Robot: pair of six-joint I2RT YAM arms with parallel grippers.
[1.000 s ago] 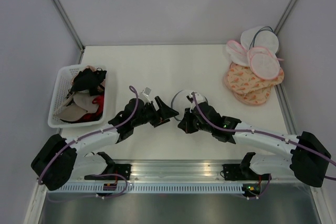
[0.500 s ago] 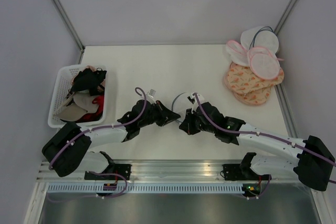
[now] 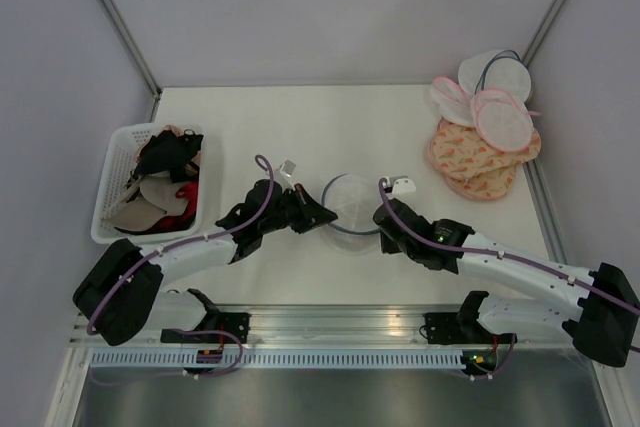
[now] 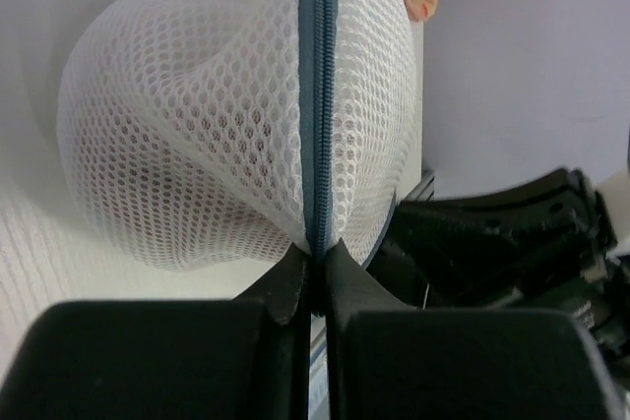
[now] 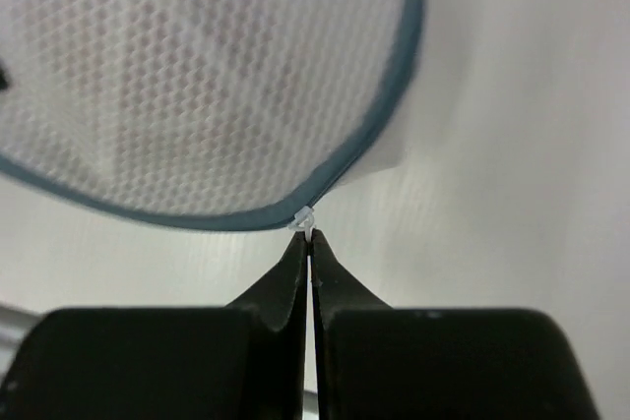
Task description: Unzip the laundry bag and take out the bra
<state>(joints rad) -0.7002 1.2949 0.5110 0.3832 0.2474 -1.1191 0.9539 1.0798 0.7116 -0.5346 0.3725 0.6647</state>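
Across laundry bag (image 3: 352, 199): left gripper (image 4: 315, 255), right gripper (image 5: 308, 240) clamped.

— What is on or above the white surface (image 3: 290, 122)?
— Three lots. At the left edge stands a white slotted basket (image 3: 108, 187), heaped with garments.
— And in the middle?
— A round laundry bag (image 3: 352, 203) of white mesh with a dark grey zipper rim. It is held up between the two grippers, well apart from the basket.
— The far right corner?
— A pile of peach patterned bags (image 3: 462, 159), with pink-rimmed white round bags (image 3: 503, 119) on top.
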